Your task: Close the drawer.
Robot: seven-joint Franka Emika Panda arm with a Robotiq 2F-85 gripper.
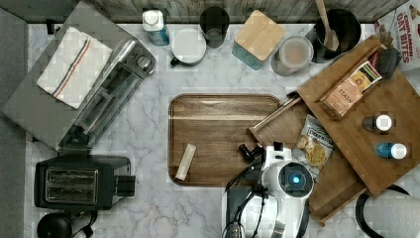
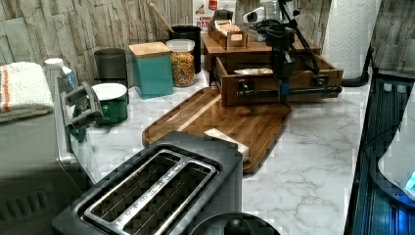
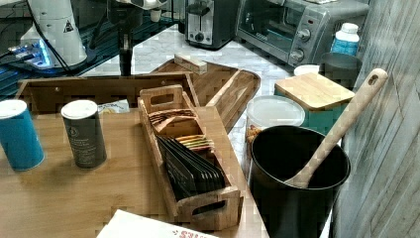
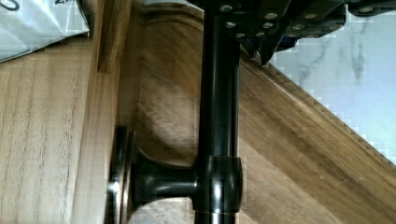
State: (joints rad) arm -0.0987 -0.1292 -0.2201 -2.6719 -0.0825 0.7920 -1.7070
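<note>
Drawer (image 1: 297, 148), a wide shallow light-brown wooden sliding tray with a thin raised rim, stands pulled well out of the bamboo-coloured wooden box unit (image 1: 366, 134), its front corner overhanging the darker rounded-corner wooden serving tray (image 1: 218, 134). Black gripper (image 2: 282, 73) sits at the drawer's front face, on the black metal bar handle (image 2: 288, 91); in the wrist view the bar (image 4: 218, 116) runs straight up into the gripper body, so the handle's long axis lies along the drawer front and across the push direction. Finger state: cannot tell. The unit lies beyond the drawer front as seen from the gripper, so my reading is that closing needs a straight push square to the bar, toward the top view's right. Contents: drawer holds a pale snack bag (image 1: 313, 147). The unit's top board carries a slim wooden caddy of tea packets (image 3: 185, 148) and two small cylindrical canisters, one blue (image 3: 19, 134) and one dark grey (image 3: 84, 133). Serving tray holds one small tan stick-shaped packet (image 1: 185, 161).
</note>
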